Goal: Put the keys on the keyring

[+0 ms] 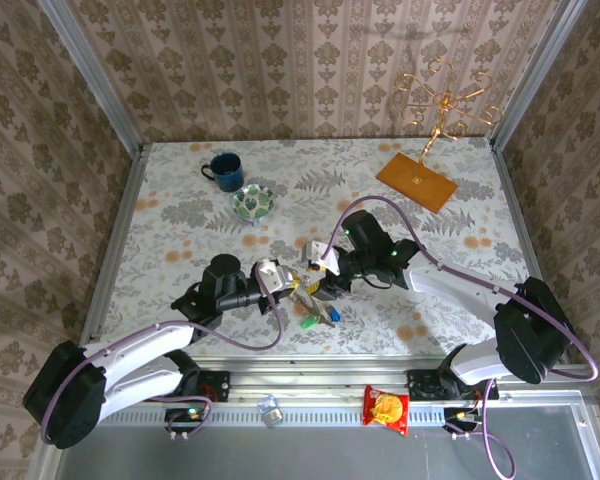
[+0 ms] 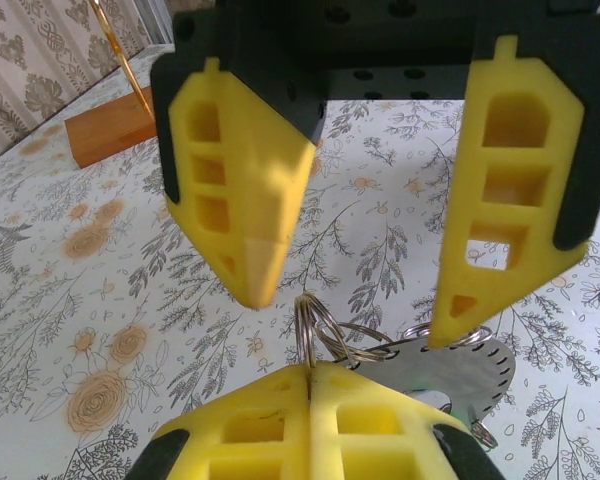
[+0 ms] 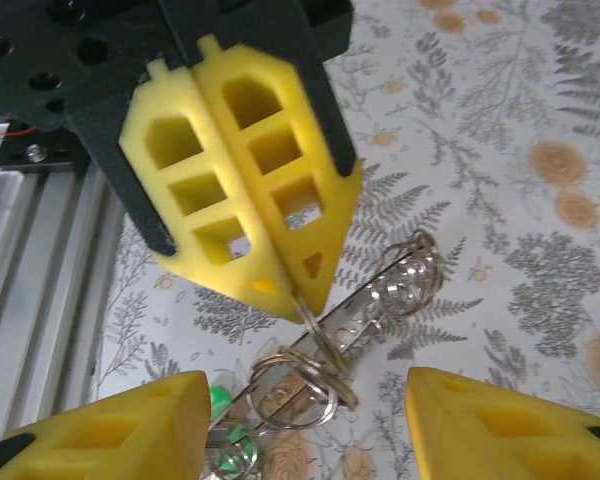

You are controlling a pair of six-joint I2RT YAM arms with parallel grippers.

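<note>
My left gripper (image 2: 310, 378) is closed tight, its yellow fingers (image 3: 242, 190) pressed flat together. It pinches the keyring (image 2: 306, 330), a thin silvery wire ring, by the edge so that the ring stands upright out of the fingertips. More silvery wire loops (image 3: 400, 280) are linked to it and trail off to one side.

My right gripper (image 3: 308, 388) stands wide, one yellow finger on each side of the keyring and neither touching it. In the left wrist view its two fingers (image 2: 242, 200) hang well apart just beyond the ring. One tip is close to a flat silvery key head (image 2: 462, 372) that hangs from the loops.

From above, the two grippers meet tip to tip over the near middle of the bench (image 1: 180, 215), the left gripper (image 1: 288, 286) coming from the left and the right gripper (image 1: 322, 274) from the right. The keys (image 1: 316, 310) sit just below that meeting point, toward the near edge. The green tag (image 1: 308, 323) is on the left and the blue tag (image 1: 334, 313) on the right. I cannot tell whether they rest on the bench or hang free.

Further back stand a dark blue mug (image 1: 223, 169) and a small green-patterned bowl (image 1: 252, 202), close together. A wooden base with a gold wire stand (image 1: 417, 180) is at the far right.
</note>
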